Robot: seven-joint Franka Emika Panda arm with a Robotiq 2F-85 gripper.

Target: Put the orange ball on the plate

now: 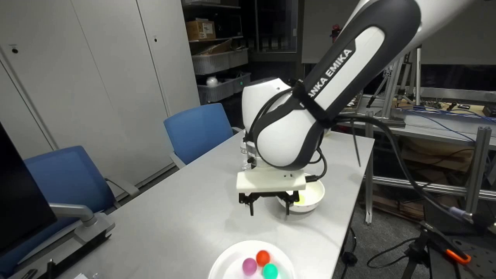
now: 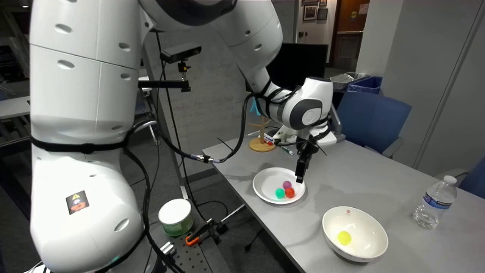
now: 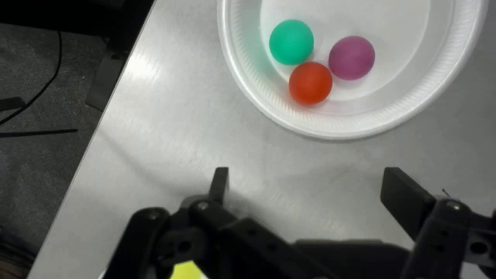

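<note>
The orange ball (image 3: 310,83) lies on the white plate (image 3: 345,131), near the rim closest to my fingers in the wrist view. A teal ball and a pink ball lie close beside it. The orange ball also shows in both exterior views (image 1: 263,258) (image 2: 289,192). The plate (image 1: 223,259) is cut off at the bottom of that exterior view and whole in an exterior view (image 2: 261,187). My gripper (image 3: 306,170) is open, with nothing between its fingers. It hangs above the table beside the plate, between plate and bowl, and also shows in an exterior view (image 1: 269,212).
A deeper white bowl (image 2: 363,242) with a yellow ball (image 2: 344,238) stands on the table, apart from the plate. A water bottle (image 2: 434,203) stands beyond the bowl. A wooden stand (image 2: 261,145) and markers lie behind the plate. The table edge (image 3: 104,112) runs near the plate.
</note>
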